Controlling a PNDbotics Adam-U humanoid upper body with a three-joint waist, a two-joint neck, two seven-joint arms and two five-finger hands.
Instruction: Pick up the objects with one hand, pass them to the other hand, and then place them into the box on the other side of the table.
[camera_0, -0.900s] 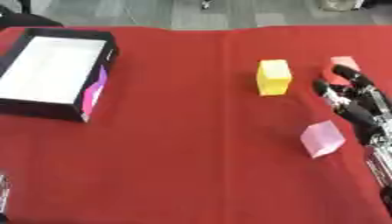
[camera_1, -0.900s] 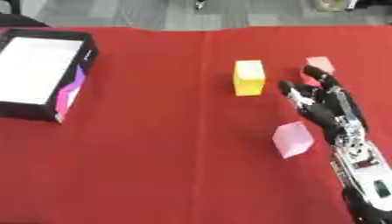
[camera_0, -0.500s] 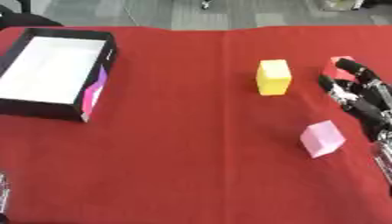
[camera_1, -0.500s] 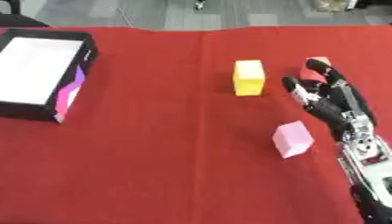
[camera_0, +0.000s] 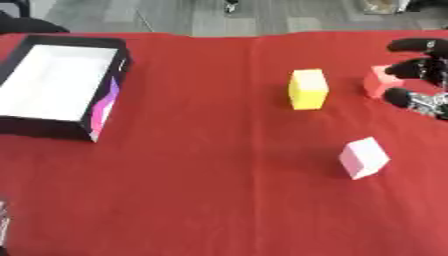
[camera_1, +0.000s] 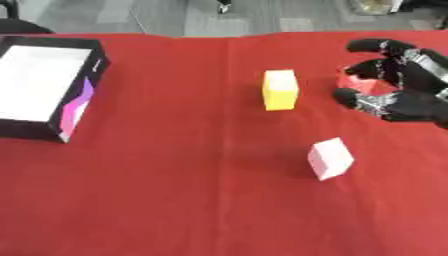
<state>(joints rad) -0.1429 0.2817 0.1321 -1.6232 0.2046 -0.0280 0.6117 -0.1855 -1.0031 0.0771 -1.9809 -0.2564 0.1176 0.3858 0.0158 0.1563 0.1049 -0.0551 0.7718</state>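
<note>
The right hand (camera_1: 398, 85) sits at the far right of the red surface (camera_1: 175, 190), fingers and thumb well above the red block (camera_1: 360, 84) without touching it, so I judge the hand open, not yet grasping. The block lies well below the hand, not between thumb and fingers. It rests on the surface.

The yellow block (camera_1: 280, 89) stands upright just left of the red one, apart from it. The pink block (camera_1: 330, 158) lies tilted nearer the robot, well apart from the hand.

The box (camera_1: 39, 85) lies at the far left, open, well apart from all blocks.

The right hand is plainly the nearer. The left hand cannot be made out.
</note>
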